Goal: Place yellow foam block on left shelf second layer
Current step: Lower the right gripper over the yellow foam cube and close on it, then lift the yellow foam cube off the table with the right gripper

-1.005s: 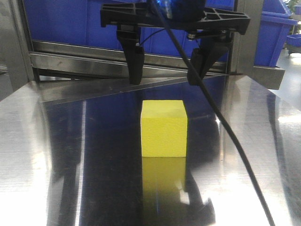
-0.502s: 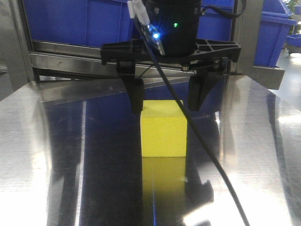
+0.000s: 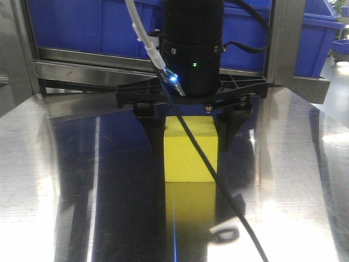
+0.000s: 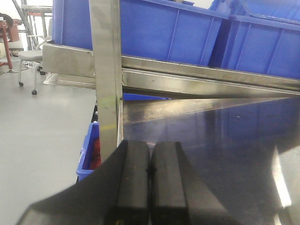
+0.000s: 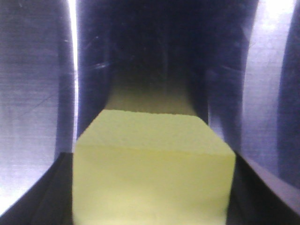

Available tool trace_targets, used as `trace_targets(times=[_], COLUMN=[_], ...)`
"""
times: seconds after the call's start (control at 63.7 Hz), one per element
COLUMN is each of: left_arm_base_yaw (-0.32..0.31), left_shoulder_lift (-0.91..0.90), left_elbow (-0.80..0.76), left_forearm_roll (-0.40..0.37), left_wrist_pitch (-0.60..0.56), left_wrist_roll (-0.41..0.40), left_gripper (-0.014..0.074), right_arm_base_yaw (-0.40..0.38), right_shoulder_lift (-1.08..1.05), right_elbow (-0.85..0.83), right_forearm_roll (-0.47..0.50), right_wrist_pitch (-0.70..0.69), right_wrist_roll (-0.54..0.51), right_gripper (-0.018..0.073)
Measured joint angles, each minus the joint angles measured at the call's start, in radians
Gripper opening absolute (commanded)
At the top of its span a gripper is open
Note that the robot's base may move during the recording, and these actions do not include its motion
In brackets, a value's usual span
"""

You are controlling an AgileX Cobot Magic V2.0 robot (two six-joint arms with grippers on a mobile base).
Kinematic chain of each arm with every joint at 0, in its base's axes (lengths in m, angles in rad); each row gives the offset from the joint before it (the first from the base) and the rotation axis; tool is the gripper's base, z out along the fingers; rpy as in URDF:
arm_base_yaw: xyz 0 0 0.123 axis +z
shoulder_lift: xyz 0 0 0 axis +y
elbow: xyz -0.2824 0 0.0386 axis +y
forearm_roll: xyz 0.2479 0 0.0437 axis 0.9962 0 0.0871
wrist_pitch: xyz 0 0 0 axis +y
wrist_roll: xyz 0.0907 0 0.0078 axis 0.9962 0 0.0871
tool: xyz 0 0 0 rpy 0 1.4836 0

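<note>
The yellow foam block (image 3: 190, 148) sits on the steel table (image 3: 65, 180), straddled by the right gripper (image 3: 192, 139) — fingers spread, seemingly not yet squeezing. The left gripper (image 4: 150, 157) is pressed closed on nothing above that table; grasping, lifting and shelving all remain.

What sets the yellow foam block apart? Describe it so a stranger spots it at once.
Start at the shiny steel tabletop in front of the shelf of blue bins. At its centre, the right gripper straddles the yellow foam block with jaws open. It is the only bright yellow thing there, a small matte cube on reflective metal.
</note>
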Motion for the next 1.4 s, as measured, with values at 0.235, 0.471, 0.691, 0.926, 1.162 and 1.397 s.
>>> trace_targets(times=[0.235, 0.471, 0.691, 0.926, 1.162, 1.397], left_arm_base_yaw=[0.0, 0.0, 0.0, 0.0, 0.0, 0.0], left_shoulder_lift=[0.0, 0.0, 0.0, 0.0, 0.0, 0.0], left_elbow=[0.0, 0.0, 0.0, 0.0, 0.0, 0.0], left_forearm_roll=[0.0, 0.0, 0.0, 0.0, 0.0, 0.0], left_wrist_pitch=[0.0, 0.0, 0.0, 0.0, 0.0, 0.0], left_wrist_roll=[0.0, 0.0, 0.0, 0.0, 0.0, 0.0], left_gripper=[0.0136, 0.0136, 0.0136, 0.0136, 0.0136, 0.0136], right_arm_base_yaw=[0.0, -0.046, -0.148, -0.323, -0.509, -0.628], right_shoulder_lift=[0.002, -0.013, -0.157, -0.37, -0.597, -0.857], right_elbow=[0.0, 0.002, 0.074, 0.261, 0.496, 0.717], right_forearm_roll=[-0.006, -0.01, -0.003, 0.051, 0.091, 0.132], right_wrist_pitch=[-0.007, -0.038, -0.129, -0.196, -0.229, -0.312], right_wrist_roll=[0.0, -0.036, -0.204, -0.431, -0.607, -0.714], right_gripper=[0.033, 0.0328, 0.0328, 0.0328, 0.0328, 0.0328])
